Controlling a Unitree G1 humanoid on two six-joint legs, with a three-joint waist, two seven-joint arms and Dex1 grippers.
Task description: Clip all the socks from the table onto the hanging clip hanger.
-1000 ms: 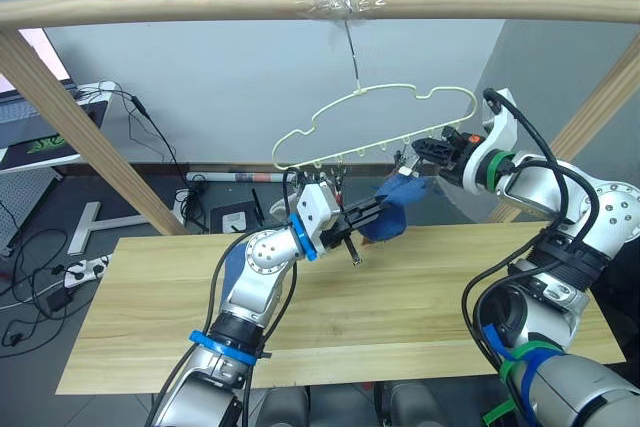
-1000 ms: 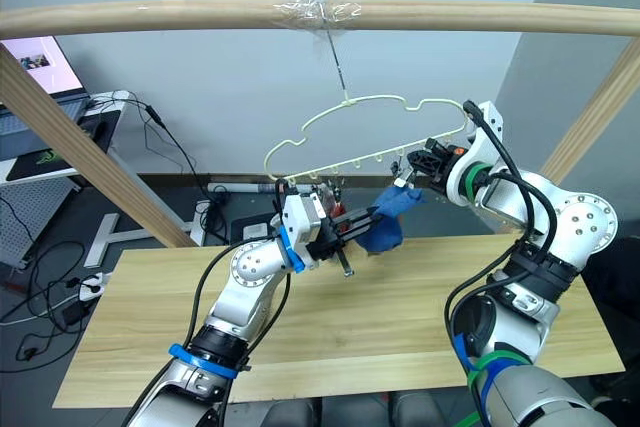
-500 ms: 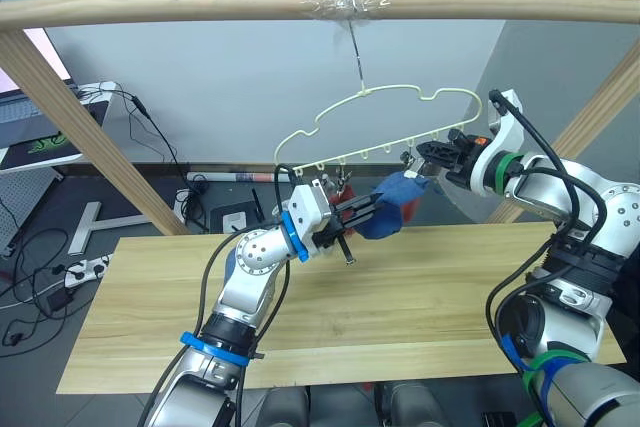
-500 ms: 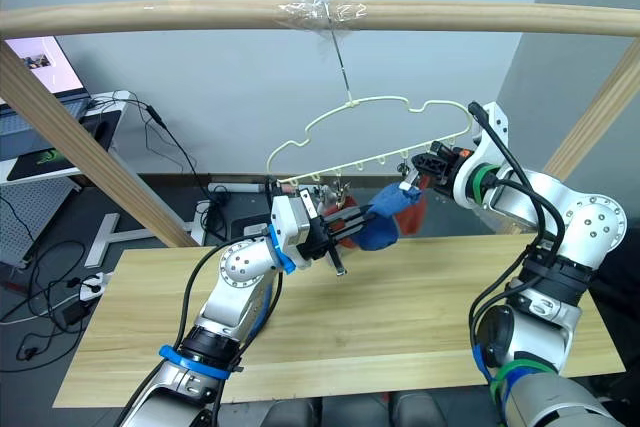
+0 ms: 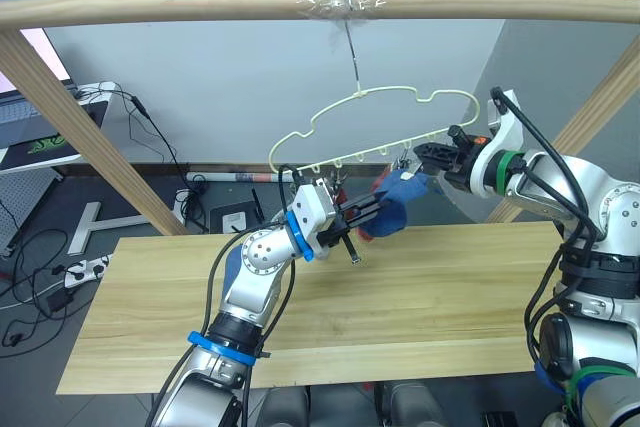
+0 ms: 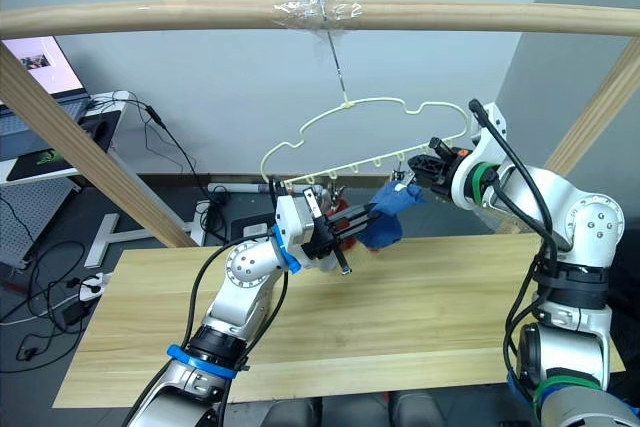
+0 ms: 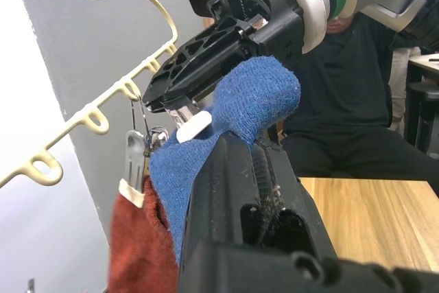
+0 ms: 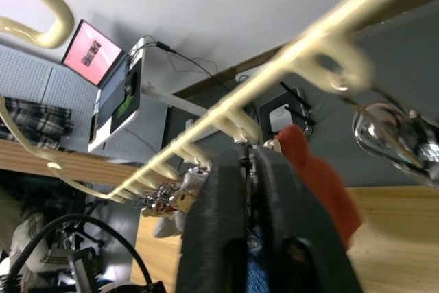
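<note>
Blue sock (image 7: 255,97) pinched by left gripper (image 5: 372,209); right gripper (image 7: 180,97) squeezes a clip, wrist view shows.

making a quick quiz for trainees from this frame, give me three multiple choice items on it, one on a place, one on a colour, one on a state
1. Where does the clip hanger hang?
A. from the wooden rail overhead
B. from a wall hook
C. from the table edge

2. What colour is the sock held up between the two grippers?
A. light grey
B. blue
C. green

3. What state is the left gripper in?
A. open and holding nothing
B. resting on the table
C. shut on the sock

Answers:
1. A: its hook is taped to the wooden rail.
2. B: the blue sock is plain in the left wrist view, beside a rust red sock already on a clip.
3. C: the left gripper has its fingers closed on the blue sock, above the table.
</note>
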